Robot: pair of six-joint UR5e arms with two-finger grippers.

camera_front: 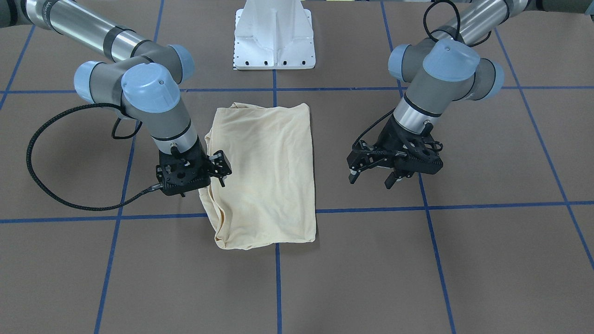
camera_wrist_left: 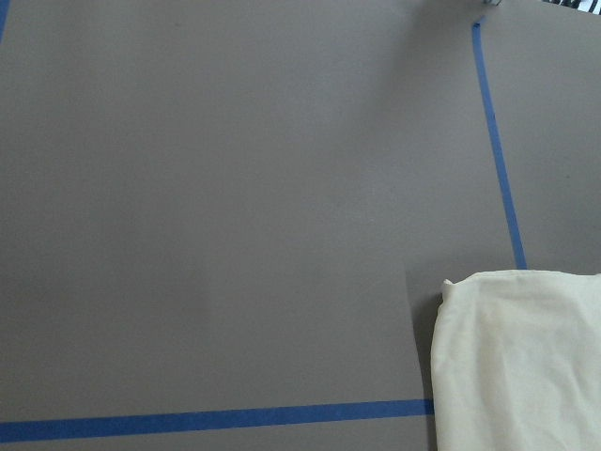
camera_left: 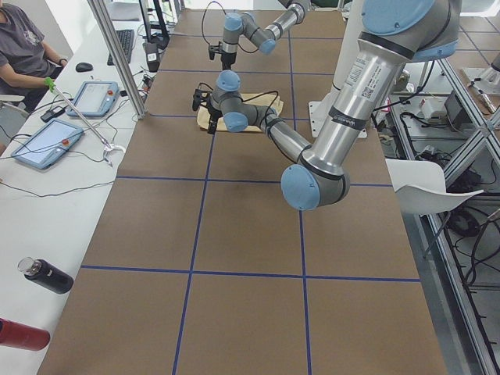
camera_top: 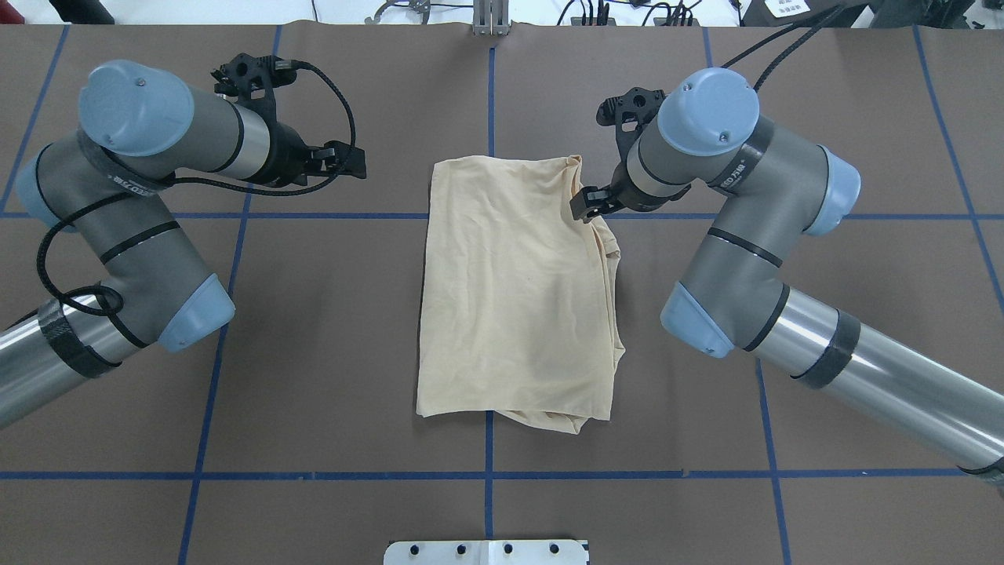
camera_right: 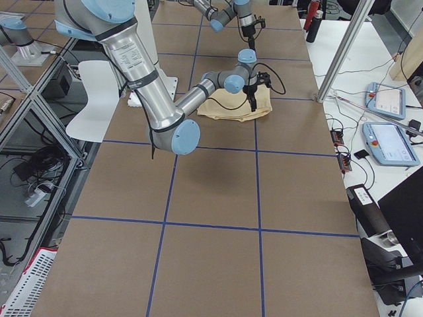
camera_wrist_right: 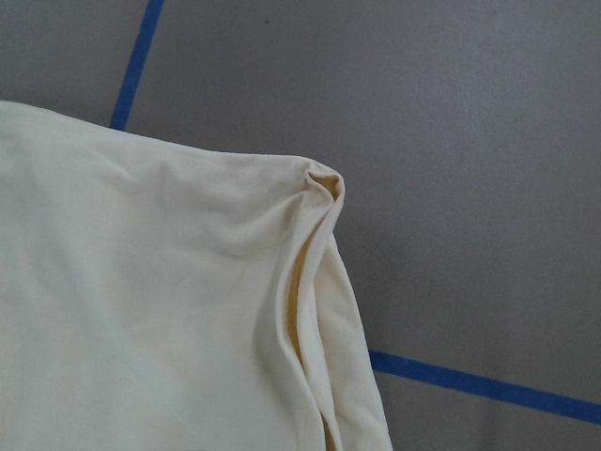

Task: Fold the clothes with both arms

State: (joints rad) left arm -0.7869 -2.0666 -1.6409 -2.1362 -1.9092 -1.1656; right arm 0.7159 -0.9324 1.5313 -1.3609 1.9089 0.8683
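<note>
Just under R gripper (camera_front: 222, 170), jaws wide apart & empty, lies shirt (camera_front: 267, 171) edge; L gripper (camera_front: 371, 180) gapes empty, shirt well aside, so I'd pinch all layers at both corners.

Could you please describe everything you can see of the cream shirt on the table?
The shirt is thin, pale cream-yellow cloth, folded into a rough rectangle, flat on the brown table across a blue tape line. Its top is softly creased; no print shows. The edge on the robot's right is bunched in layers, the other neat. The right gripper hangs over that bunched edge; contact is unclear.
</note>
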